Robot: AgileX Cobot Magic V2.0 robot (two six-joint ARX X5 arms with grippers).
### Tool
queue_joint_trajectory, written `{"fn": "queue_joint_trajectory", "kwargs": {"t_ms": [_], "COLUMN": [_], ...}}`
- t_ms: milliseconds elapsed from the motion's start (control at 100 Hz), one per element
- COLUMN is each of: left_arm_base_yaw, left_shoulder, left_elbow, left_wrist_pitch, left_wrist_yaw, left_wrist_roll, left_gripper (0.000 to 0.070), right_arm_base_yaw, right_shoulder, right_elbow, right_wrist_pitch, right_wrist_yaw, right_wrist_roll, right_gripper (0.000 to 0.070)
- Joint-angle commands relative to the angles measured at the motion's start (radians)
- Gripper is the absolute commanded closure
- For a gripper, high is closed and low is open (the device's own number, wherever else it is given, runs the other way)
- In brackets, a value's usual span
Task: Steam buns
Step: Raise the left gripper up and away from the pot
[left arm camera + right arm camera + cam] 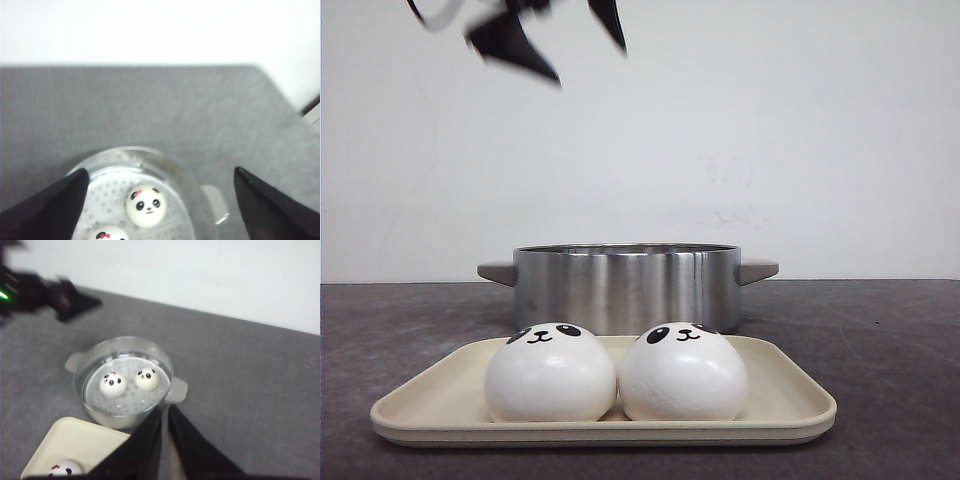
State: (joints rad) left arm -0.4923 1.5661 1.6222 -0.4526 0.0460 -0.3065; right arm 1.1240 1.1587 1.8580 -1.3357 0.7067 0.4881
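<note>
Two white panda buns (pixel 550 375) (pixel 682 372) sit side by side on a cream tray (pixel 800 408) in front of a steel pot (pixel 625 285). Two more buns (pixel 145 205) (pixel 107 234) lie on the perforated steamer plate inside the pot; they also show in the right wrist view (pixel 112 384) (pixel 147 378). My left gripper (pixel 161 171) is open wide and empty, high above the pot, blurred at the top of the front view (pixel 588 62). My right gripper (pixel 165 409) is almost shut, above the table beside the pot's handle and the tray (pixel 75 442).
The pot has flat side handles (pixel 758 270). The dark grey table (pixel 880 350) ends at a white wall behind the pot. My left arm (pixel 65 300) hangs above the table beyond the pot in the right wrist view.
</note>
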Motion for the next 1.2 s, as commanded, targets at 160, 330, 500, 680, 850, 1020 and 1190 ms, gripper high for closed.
{"fn": "queue_joint_trajectory", "kwargs": {"t_ms": [160, 330, 500, 680, 850, 1020, 1190], "left_arm_base_yaw": [-0.013, -0.022, -0.021, -0.021, -0.021, -0.021, -0.021], "left_shoulder": [-0.215, -0.380, -0.517, -0.620, -0.666, -0.679, -0.679], "left_elbow": [0.023, 0.023, 0.023, 0.023, 0.023, 0.023, 0.023], "left_wrist_pitch": [-0.160, -0.270, -0.344, -0.393, -0.409, -0.418, -0.435], "left_wrist_yaw": [-0.005, 0.000, 0.000, -0.011, -0.020, -0.020, -0.020], "left_wrist_roll": [0.012, 0.021, 0.057, 0.089, 0.096, 0.096, 0.098], "left_gripper": [0.0144, 0.0144, 0.0144, 0.0144, 0.0144, 0.0144, 0.0144], "right_arm_base_yaw": [0.013, 0.013, 0.013, 0.010, -0.023, -0.080, -0.109], "right_shoulder": [0.113, 0.212, 0.309, 0.401, 0.444, 0.444, 0.444], "right_elbow": [0.019, 0.019, 0.019, 0.019, -0.021, -0.137, -0.208], "right_wrist_pitch": [0.003, 0.033, 0.108, 0.155, 0.193, 0.233, 0.200], "right_wrist_yaw": [-0.019, -0.117, -0.242, -0.317, -0.404, -0.465, -0.463], "right_wrist_roll": [0.037, 0.037, 0.036, 0.036, 0.036, 0.036, 0.036], "right_gripper": [0.0685, 0.0684, 0.0684, 0.0684, 0.0684, 0.0684, 0.0684]}}
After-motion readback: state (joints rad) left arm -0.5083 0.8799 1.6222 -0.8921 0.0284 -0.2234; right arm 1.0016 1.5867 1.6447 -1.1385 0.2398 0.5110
